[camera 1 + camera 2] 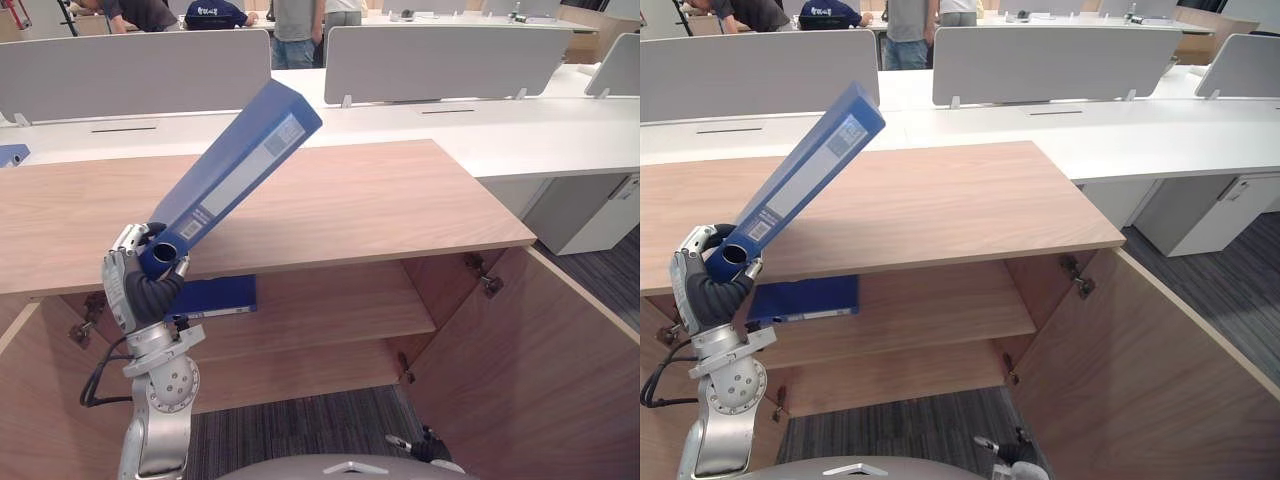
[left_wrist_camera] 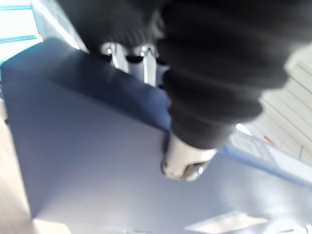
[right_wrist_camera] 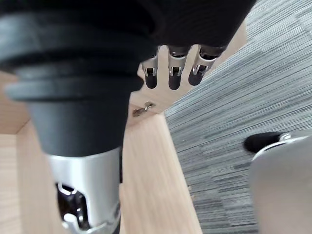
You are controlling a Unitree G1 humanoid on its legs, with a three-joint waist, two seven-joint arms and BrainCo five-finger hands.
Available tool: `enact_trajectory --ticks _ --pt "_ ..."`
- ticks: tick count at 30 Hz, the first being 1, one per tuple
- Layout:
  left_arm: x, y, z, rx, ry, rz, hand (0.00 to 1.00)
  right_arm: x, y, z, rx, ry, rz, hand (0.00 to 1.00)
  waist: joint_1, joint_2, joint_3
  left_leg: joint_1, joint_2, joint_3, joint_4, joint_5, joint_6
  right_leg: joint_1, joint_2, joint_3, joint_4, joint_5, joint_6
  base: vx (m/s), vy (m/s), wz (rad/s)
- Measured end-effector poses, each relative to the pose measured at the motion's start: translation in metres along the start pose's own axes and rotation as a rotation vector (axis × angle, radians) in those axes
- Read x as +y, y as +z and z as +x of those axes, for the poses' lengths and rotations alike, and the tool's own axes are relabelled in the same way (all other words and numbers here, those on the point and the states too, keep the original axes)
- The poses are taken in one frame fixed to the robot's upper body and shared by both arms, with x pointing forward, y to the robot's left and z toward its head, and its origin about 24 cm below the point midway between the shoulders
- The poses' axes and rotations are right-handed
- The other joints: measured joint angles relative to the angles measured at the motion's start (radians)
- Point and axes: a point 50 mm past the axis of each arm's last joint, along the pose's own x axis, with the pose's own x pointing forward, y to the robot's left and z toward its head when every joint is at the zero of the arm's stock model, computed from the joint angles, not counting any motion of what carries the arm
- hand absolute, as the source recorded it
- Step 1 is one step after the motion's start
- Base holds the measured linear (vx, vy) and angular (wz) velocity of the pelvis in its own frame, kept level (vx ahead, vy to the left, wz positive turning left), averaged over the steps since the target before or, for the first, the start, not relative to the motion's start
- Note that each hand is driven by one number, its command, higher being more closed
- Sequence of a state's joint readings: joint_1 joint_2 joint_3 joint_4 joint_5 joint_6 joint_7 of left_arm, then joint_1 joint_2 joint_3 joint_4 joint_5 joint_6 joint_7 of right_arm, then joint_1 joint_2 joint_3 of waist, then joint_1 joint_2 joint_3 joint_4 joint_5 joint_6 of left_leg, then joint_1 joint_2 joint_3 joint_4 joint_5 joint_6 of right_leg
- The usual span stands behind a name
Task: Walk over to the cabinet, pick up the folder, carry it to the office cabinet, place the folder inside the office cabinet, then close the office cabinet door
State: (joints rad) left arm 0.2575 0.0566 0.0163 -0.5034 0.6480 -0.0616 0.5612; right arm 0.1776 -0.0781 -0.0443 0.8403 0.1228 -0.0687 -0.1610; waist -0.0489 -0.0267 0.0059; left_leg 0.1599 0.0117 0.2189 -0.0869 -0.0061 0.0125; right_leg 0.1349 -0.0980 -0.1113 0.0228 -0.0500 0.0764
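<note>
Left eye view, lower left: left hand [image 1: 140, 272] curled round the bottom end of the blue folder [image 1: 240, 165], slanting up toward the upper middle, over the wooden cabinet [image 1: 380, 200]. Inside, on the shelf [image 1: 330, 300], a second folder [image 1: 222, 295] lying flat. Right door [image 1: 540, 350] swung open. Right wrist view: right hand [image 3: 169, 73] with loose fingers, holding nothing, above grey carpet [image 3: 234, 107].
</note>
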Motion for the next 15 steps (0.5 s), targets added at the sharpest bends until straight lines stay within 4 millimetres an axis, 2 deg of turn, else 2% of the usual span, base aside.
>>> enact_trajectory --ticks 4,7,15 --pt "0.000 0.020 0.005 -0.058 0.022 -0.090 1.00 0.025 0.025 -0.003 -0.119 0.064 0.056 0.00 0.001 0.003 0.000 0.003 -0.001 0.003 0.000 0.002 0.001 -0.013 0.000 0.003 0.004 0.001 0.001 0.00 -0.002 -0.01" --pt "-0.004 0.029 0.009 -0.087 0.029 -0.157 1.00 0.035 0.044 -0.008 -0.207 0.094 0.084 0.00 0.000 0.004 0.001 0.005 -0.001 0.015 0.000 0.003 0.002 -0.018 0.000 0.015 0.005 0.004 0.004 -0.01 -0.005 -0.10" --pt "-0.010 0.046 0.007 -0.095 0.017 -0.328 1.00 0.035 0.079 -0.020 -0.391 0.084 0.134 0.00 -0.011 0.009 0.008 0.005 -0.001 0.037 0.001 0.000 0.003 -0.030 0.001 0.038 0.005 0.008 0.007 -0.01 -0.003 -0.09"
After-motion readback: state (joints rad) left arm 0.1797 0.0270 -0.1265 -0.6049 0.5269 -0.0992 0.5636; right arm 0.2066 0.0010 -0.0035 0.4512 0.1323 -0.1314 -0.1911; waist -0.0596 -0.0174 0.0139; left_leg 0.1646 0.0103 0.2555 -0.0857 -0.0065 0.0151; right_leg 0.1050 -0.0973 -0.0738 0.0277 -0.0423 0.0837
